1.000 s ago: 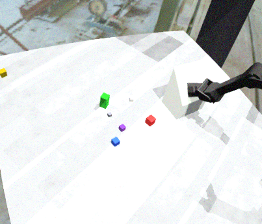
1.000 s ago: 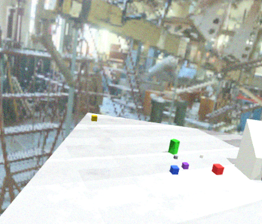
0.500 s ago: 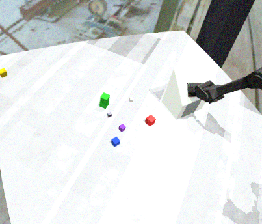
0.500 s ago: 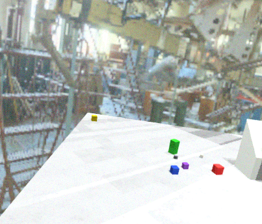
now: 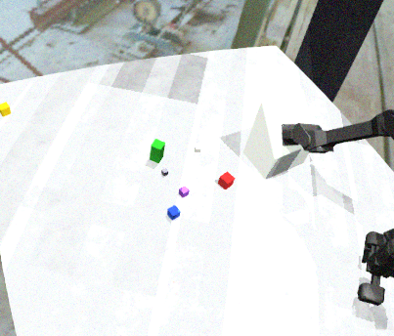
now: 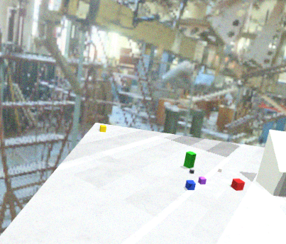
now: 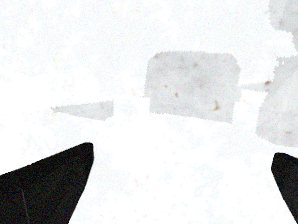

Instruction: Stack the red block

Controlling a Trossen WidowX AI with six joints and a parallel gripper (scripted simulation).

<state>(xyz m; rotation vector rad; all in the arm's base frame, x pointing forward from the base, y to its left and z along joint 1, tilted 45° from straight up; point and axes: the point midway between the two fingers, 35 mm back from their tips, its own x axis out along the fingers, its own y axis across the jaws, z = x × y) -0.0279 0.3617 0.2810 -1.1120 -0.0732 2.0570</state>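
a white table top [image 5: 95,254] with pale grey patches fills the lower part of the top view. behind it, across the upper frame, lies a blurred industrial hall with rusty metal racking [image 6: 12,106] at left, beams and pipes overhead. a dark pillar [image 5: 339,39] rises at upper right. light is bright and even.

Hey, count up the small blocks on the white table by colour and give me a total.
Green tall block tower: 1
Red cube block: 1
Blue cube: 1
Purple small cube: 1
Yellow cube: 1
Dark tiny cube: 1
White tiny cube: 1
Total: 7
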